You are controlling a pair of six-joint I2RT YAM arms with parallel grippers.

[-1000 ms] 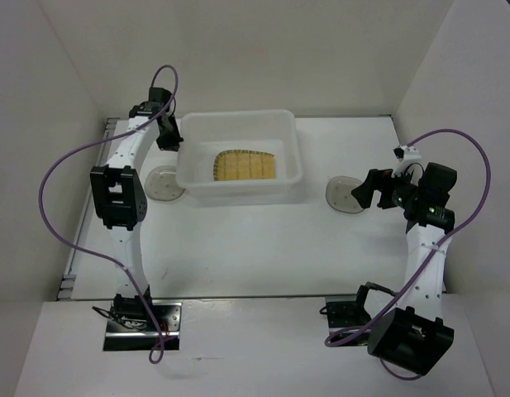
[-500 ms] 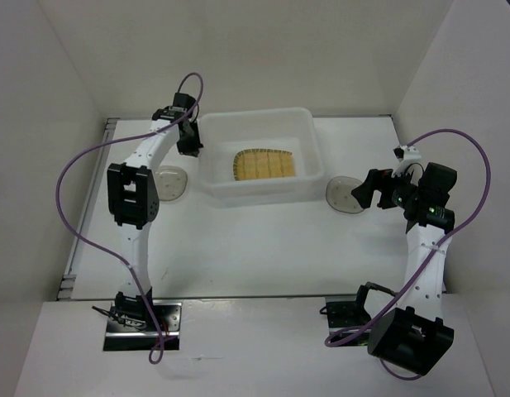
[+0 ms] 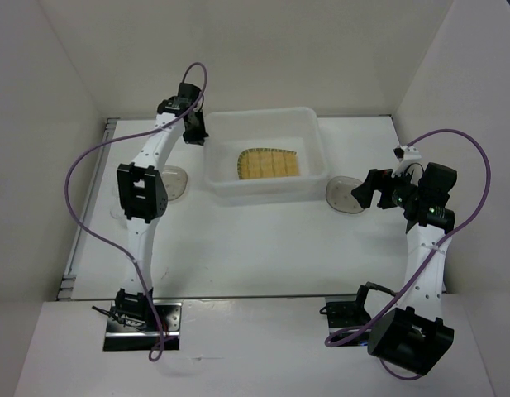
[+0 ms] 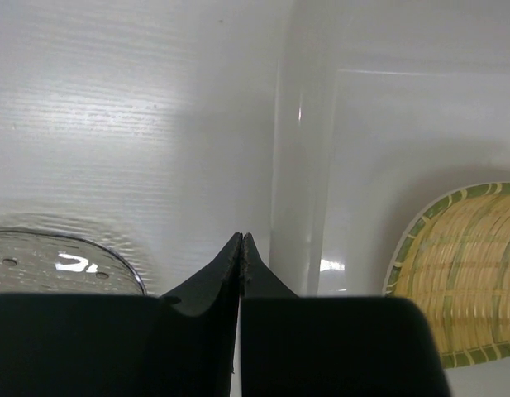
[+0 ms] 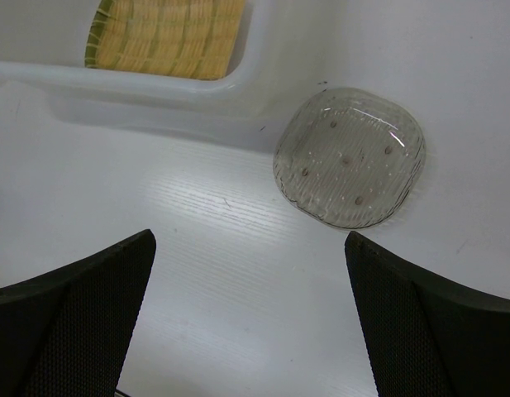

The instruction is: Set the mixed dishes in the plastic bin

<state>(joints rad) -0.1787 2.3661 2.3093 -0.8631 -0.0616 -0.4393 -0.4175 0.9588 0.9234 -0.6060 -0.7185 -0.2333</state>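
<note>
The plastic bin [image 3: 314,157] stands at the back centre with the tan-yellow fan-shaped plate [image 3: 271,164] lying inside. My left gripper [image 3: 196,132] is shut and empty, right at the bin's outer left wall [image 4: 300,165]; its tips [image 4: 240,241] are pressed together. One smoky-grey dish [image 3: 175,182] lies on the table left of the bin, also in the left wrist view [image 4: 56,260]. The other smoky-grey dish [image 3: 343,196] lies right of the bin. My right gripper [image 3: 364,190] is open and empty high above the table. I cannot make out the tiny clear cup.
White walls close in the table on the left, back and right. The left arm's purple cable [image 3: 81,178] loops out over the left side. The bin's near right corner [image 5: 238,87] sits close to the right dish.
The left gripper has moved right and slightly back, staying shut, and the bin with the plate has slid right with it, closer to the right dish. The right arm has not moved.
</note>
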